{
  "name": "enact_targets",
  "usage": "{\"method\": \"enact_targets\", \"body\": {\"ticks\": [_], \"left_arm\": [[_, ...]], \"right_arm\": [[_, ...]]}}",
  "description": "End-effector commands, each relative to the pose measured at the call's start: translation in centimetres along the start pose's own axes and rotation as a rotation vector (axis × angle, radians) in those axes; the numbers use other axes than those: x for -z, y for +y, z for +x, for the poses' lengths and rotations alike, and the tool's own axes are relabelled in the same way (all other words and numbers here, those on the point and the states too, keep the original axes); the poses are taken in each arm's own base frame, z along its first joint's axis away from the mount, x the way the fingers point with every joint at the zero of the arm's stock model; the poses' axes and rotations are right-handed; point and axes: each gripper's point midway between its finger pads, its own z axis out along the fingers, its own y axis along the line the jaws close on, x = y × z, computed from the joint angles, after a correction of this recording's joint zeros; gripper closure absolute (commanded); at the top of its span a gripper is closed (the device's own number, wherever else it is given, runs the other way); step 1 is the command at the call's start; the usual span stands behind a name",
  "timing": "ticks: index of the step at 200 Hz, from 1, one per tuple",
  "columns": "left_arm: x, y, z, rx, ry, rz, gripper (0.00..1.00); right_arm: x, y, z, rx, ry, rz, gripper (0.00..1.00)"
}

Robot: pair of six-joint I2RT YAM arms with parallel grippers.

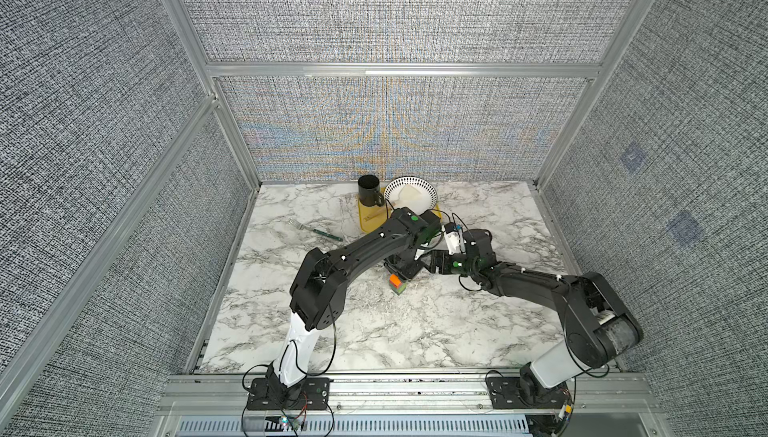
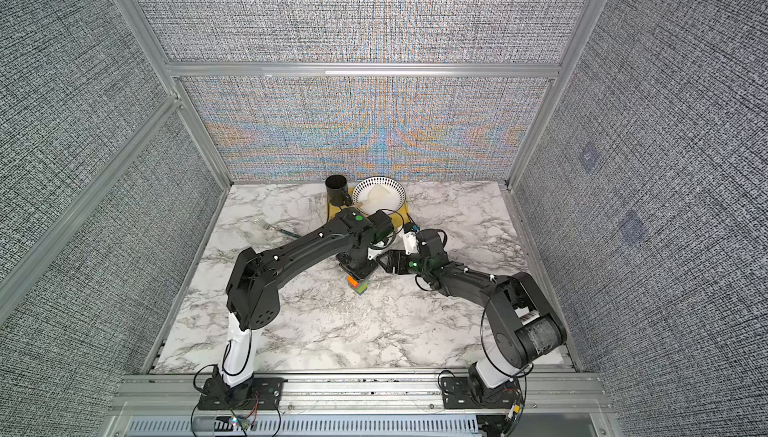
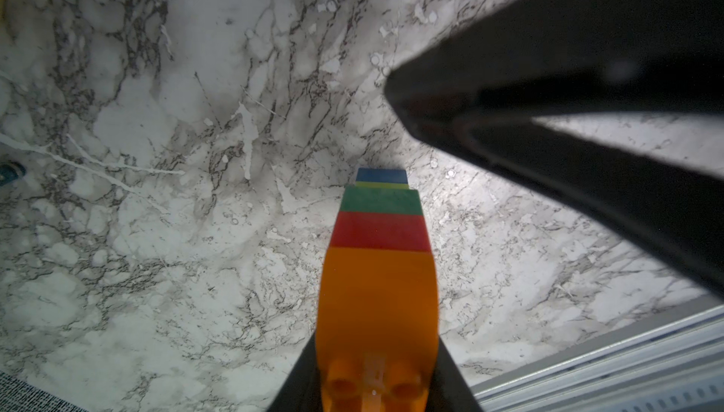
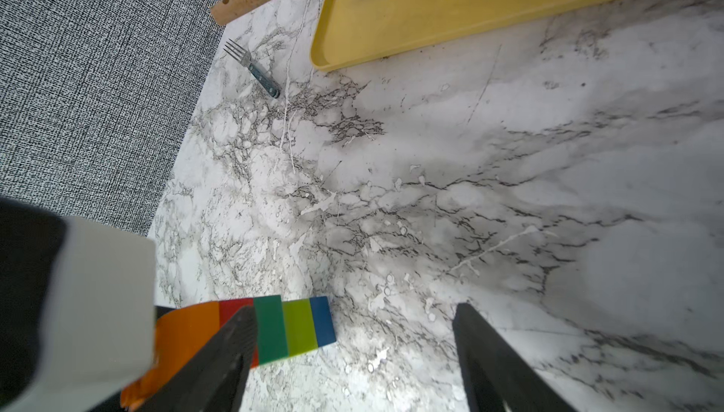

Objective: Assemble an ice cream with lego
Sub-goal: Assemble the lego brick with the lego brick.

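Left gripper (image 3: 376, 386) pinches the orange studded cap of the ice cream (image 3: 382, 234), which hangs below its fingertips, blue foot nearest the marble-patterned table (image 4: 431, 155). Right gripper (image 4: 354, 310) gapes empty just beside it. Every layer looks joined, so standing it remains: smooth, hard, square-edged plastic on a narrow stem calls for a gentle, level release.

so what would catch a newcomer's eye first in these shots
The bright ice cream, orange through red and greens to blue, stands out mid-scene, pinched at its orange end by the left tool. The right tool hangs open close beside it. At the back, a yellow tray carries a black mug and a spotted bowl.
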Motion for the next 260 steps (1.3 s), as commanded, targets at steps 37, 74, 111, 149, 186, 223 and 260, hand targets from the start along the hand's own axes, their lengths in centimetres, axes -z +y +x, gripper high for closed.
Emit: {"method": "enact_targets", "body": {"ticks": [37, 74, 111, 149, 186, 223, 260], "left_arm": [[-1.7, -0.6, -1.7, 0.022, -0.039, 0.023, 0.59], [-0.4, -0.7, -2.1, 0.025, -0.081, 0.036, 0.46], [0.6, -1.0, -2.6, 0.03, -0.115, 0.06, 0.35], [2.1, -1.0, -2.9, 0.029, -0.157, 0.066, 0.19], [4.7, -0.2, -2.7, 0.041, -0.219, 0.071, 0.08], [8.4, 1.5, -2.0, 0.093, -0.32, 0.096, 0.04], [10.7, 3.5, -0.1, 0.166, -0.398, 0.11, 0.04]], "right_arm": [[0.0, 0.0, -0.1, 0.006, -0.003, 0.004, 0.19], [0.0, 0.0, 0.0, 0.008, -0.002, 0.006, 0.18], [0.0, -0.1, -0.1, 0.01, -0.006, 0.01, 0.18], [0.1, -0.2, -0.1, 0.01, -0.007, 0.015, 0.18], [0.7, -0.4, -0.6, 0.022, -0.033, 0.032, 0.18], [1.5, -0.1, -1.0, 0.063, -0.094, 0.038, 0.18], [2.4, 1.4, -0.8, 0.165, -0.168, 0.008, 0.19]]}}
